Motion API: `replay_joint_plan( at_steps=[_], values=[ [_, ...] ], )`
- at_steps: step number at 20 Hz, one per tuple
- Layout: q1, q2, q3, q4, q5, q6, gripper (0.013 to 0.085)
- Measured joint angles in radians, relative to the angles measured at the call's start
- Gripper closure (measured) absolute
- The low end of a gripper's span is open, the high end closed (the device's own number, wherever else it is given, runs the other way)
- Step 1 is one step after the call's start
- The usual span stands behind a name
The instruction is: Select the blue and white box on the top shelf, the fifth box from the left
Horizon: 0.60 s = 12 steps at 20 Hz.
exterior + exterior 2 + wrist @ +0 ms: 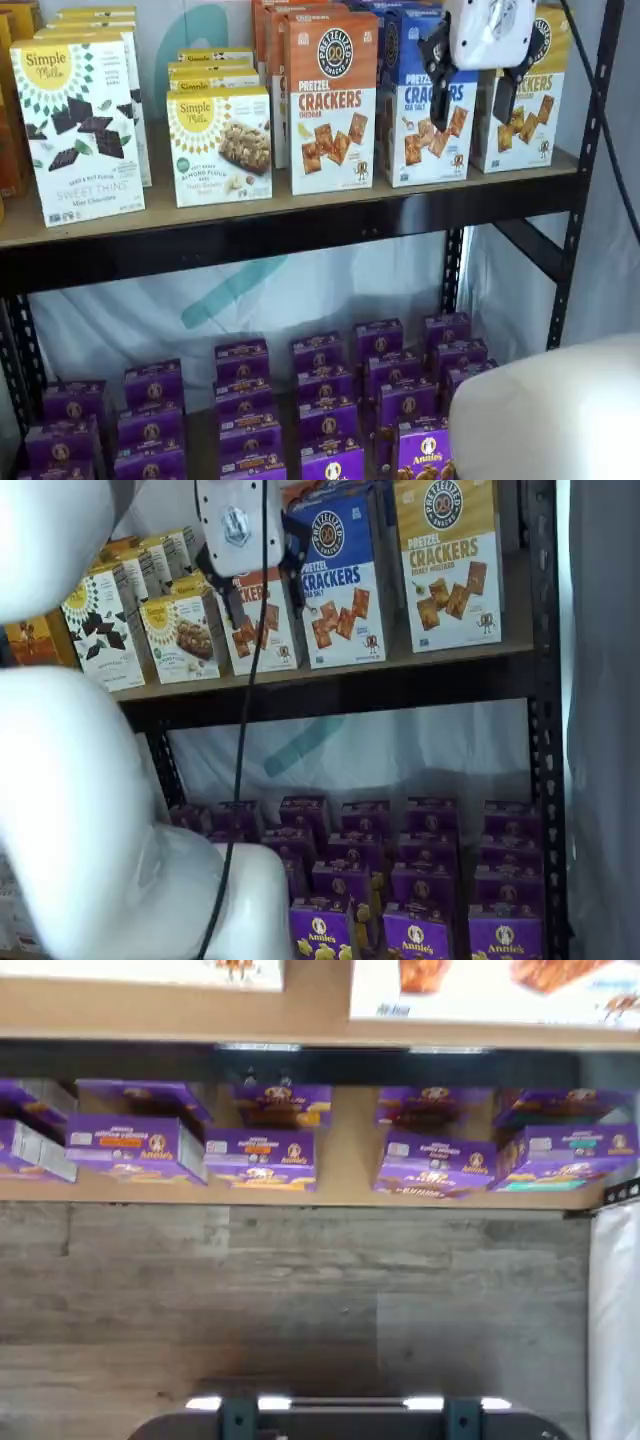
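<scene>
The blue and white box [415, 150] [335, 580] stands upright on the top shelf [300, 225] [350, 685], between an orange box and a yellow-topped one. It shows in both shelf views. My gripper [470, 115] [265, 595] hangs in front of the shelf at box height. Its white body is at each view's top edge. Its two black fingers [437, 100] stand open with a plain gap and nothing between them. In one shelf view it overlaps the blue box's right side, in the other the orange box. The wrist view shows neither fingers nor the blue box for certain.
An orange Cheddar box [332, 100] and a yellow-topped cracker box [525, 100] flank the target. Simple Mills boxes [80, 120] stand further left. Purple Annie's boxes [320, 400] [260, 1150] fill the lower shelf. A black upright [585, 170] closes the right end. The white arm [90, 830] and its cable [250, 680] hang in front.
</scene>
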Motion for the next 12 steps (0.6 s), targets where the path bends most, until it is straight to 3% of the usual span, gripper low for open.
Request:
replay_joint_plan(
  at_steps=[6, 12],
  values=[
    [0.003, 0.068, -0.069, -0.032, -0.062, -0.003, 0.0130],
    [-0.005, 0.170, -0.183, -0.023, -0.074, -0.009, 0.0130]
  ],
)
